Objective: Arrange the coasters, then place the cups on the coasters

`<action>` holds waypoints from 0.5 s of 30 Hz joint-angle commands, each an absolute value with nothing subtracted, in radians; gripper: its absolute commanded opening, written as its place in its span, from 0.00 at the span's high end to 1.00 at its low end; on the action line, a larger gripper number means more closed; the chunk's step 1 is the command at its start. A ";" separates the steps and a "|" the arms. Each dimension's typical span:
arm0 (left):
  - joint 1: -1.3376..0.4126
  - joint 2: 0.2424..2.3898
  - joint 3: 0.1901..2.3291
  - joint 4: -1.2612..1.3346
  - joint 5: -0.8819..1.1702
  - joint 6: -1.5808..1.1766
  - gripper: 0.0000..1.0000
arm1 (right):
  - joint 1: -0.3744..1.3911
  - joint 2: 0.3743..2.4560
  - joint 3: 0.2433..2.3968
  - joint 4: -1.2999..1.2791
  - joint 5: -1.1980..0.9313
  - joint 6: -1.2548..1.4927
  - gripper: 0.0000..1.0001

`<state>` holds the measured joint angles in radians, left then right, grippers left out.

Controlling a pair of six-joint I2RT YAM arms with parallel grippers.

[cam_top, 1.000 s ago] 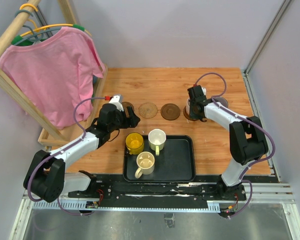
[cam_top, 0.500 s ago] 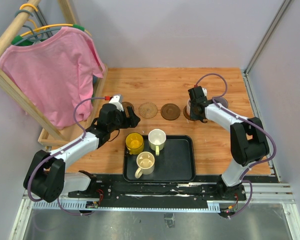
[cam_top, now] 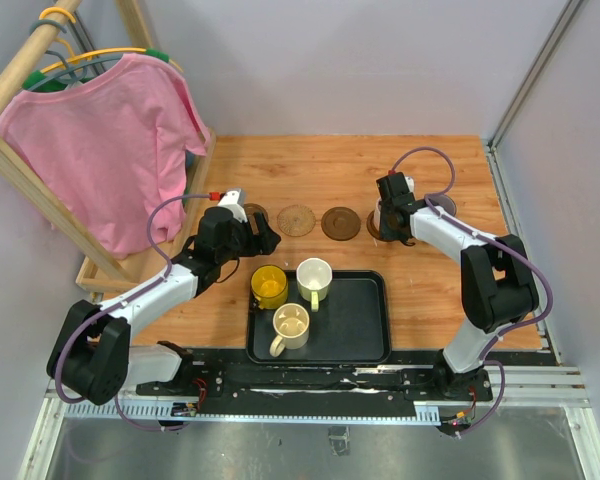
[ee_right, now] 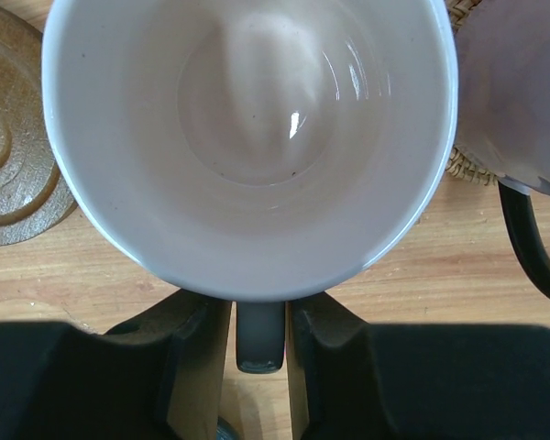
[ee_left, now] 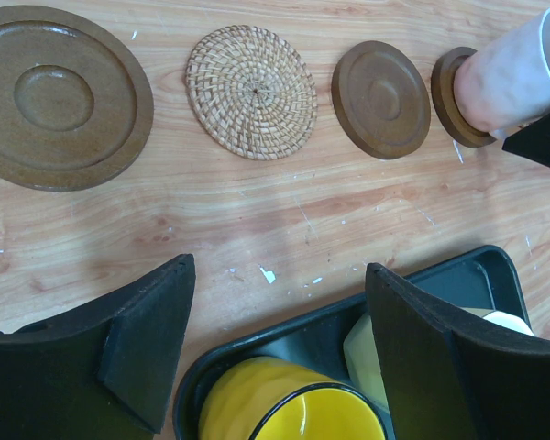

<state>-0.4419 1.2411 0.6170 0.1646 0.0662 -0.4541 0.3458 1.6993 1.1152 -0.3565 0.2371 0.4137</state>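
Right wrist view: right claw (ee_right: 259, 323) straddles the pale mug's (ee_right: 247, 137) handle (ee_right: 259, 337), jaws slightly open, just clear. It looks stiff, slippery and chippable; grip that handle between the jaws.

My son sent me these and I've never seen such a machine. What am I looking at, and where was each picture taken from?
Two robot arms are bolted at the near edge of a table, each ending in a two-finger gripper. The wide picture is from a camera above and behind them; the other two are from cameras on the wrists. On the table lie coasters in a row and a black tray holding three mugs. A pink shirt hangs at the left. The left gripper is open and empty, by the yellow mug. The right gripper has a finger each side of the handle of a white mug on a brown coaster; whether they squeeze it I cannot tell.
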 commanded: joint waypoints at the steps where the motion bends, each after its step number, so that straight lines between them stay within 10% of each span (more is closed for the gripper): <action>1: -0.440 1.236 0.617 0.199 0.079 -0.460 0.21 | 0.332 1.689 1.111 -0.367 0.227 0.405 0.71; 15: -0.441 1.235 0.617 0.199 0.078 -0.462 0.21 | 0.333 1.705 1.124 -0.370 0.212 0.384 0.71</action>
<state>-0.4419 1.2411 0.6170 0.1646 0.0673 -0.4572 0.3458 1.6993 1.1152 -0.3565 0.2241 0.4065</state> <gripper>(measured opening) 0.789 0.291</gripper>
